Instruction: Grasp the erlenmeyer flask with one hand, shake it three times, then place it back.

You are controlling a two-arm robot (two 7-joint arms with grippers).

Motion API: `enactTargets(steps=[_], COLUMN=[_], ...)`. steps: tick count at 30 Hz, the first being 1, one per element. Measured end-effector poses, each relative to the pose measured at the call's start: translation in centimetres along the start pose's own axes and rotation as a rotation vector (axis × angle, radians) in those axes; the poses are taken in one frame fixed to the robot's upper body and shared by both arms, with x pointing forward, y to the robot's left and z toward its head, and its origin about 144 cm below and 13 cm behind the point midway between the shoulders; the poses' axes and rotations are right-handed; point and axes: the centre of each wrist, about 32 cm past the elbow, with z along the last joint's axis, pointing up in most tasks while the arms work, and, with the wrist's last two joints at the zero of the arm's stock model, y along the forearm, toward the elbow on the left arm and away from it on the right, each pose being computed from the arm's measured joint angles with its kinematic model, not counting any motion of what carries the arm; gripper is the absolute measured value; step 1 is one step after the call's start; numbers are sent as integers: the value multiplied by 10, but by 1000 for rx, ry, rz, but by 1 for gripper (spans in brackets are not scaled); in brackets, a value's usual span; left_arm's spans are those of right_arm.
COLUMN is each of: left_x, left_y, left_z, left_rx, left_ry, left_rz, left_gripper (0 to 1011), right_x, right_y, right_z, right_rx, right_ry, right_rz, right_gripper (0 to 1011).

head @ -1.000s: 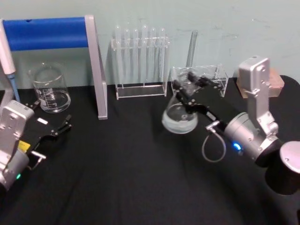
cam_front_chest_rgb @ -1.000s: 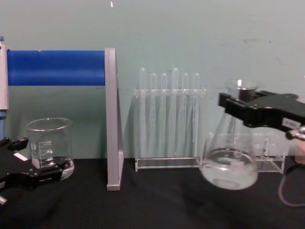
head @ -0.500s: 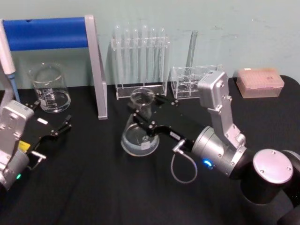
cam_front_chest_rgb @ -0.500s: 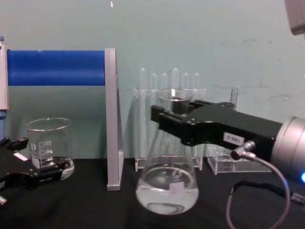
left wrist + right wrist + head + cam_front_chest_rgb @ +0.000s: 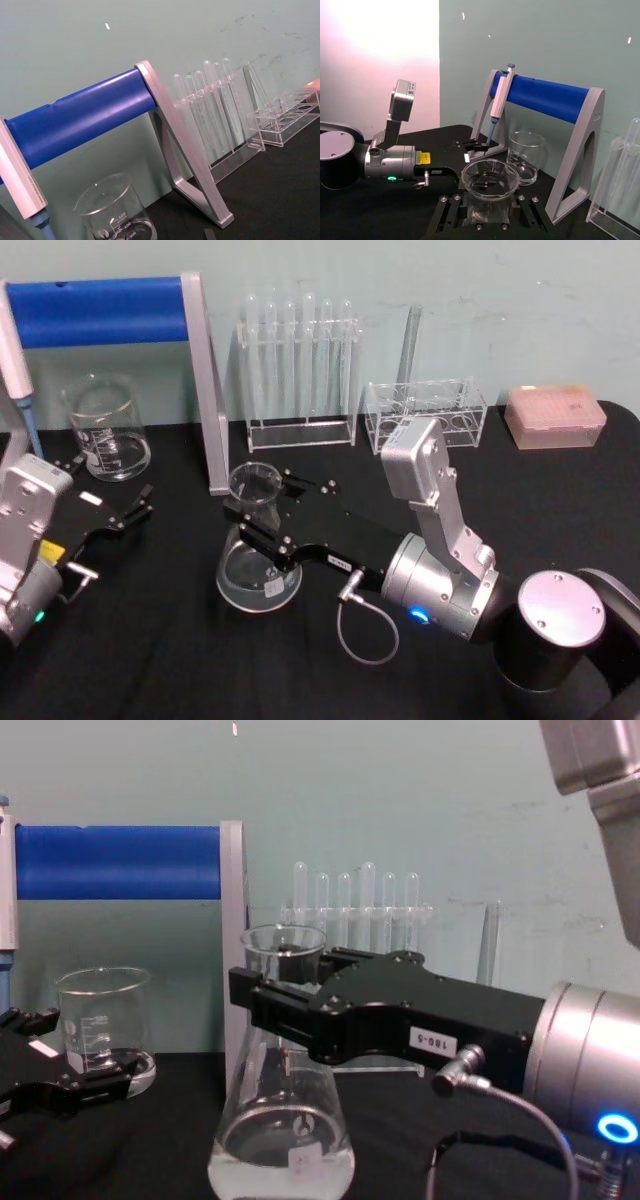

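The right claw (image 5: 257, 506) is closed around the neck of the erlenmeyer flask (image 5: 256, 576), one black jaw on each side just under the flared rim, and it has nothing else in its grip. The flask is near the middle of the surface (image 5: 180, 660), a little toward the left edge and well forward of the test-tube rack (image 5: 300, 370) at the back edge. Whether its base rests on the cloth or hangs just above it cannot be told from the chest view. The left claw (image 5: 105, 490) lies parked by the left edge, jaws spread and empty, close to the beaker (image 5: 105, 430). By my judgement the shaking or the setting-down is in hand. Either goes best with the grip firm on the neck and any swings short and level. The grey leg of the blue-barred stand (image 5: 205, 390) is near on the back-left side (a wide swing that way could clip it). To put it down, lower it straight until the whole round base is flat, and only then part the jaws. The flask's long axis runs close to vertical, mouth up and wide base down, with what seems a shallow pool of clear liquid in the bottom.
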Motion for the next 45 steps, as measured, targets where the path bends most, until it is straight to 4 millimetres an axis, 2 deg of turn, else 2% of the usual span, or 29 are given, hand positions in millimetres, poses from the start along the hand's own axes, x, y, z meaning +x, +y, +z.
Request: enactTargets(steps=[6,15,28,33,45], left_x=[0,0,0,0,0], left_y=[0,0,0,0,0], left_z=[0,0,0,0,0], left_rx=[0,0,0,0,0], left_ry=[0,0,0,0,0], left_rz=[0,0,0,0,0], left_gripper=[1001,1001,1001,1001,1001], right_x=[4,24,62,71,79], right_y=[-2,-13,-48,-61,-76], right_z=[1,1,0,0,0], right_rx=[0,-5,-20,-24,-24], right_ry=[-1,-12,-36,-44,-50], right_rz=[-23,-136,-386,-460,-542], right_gripper=[450,450,450,450,450])
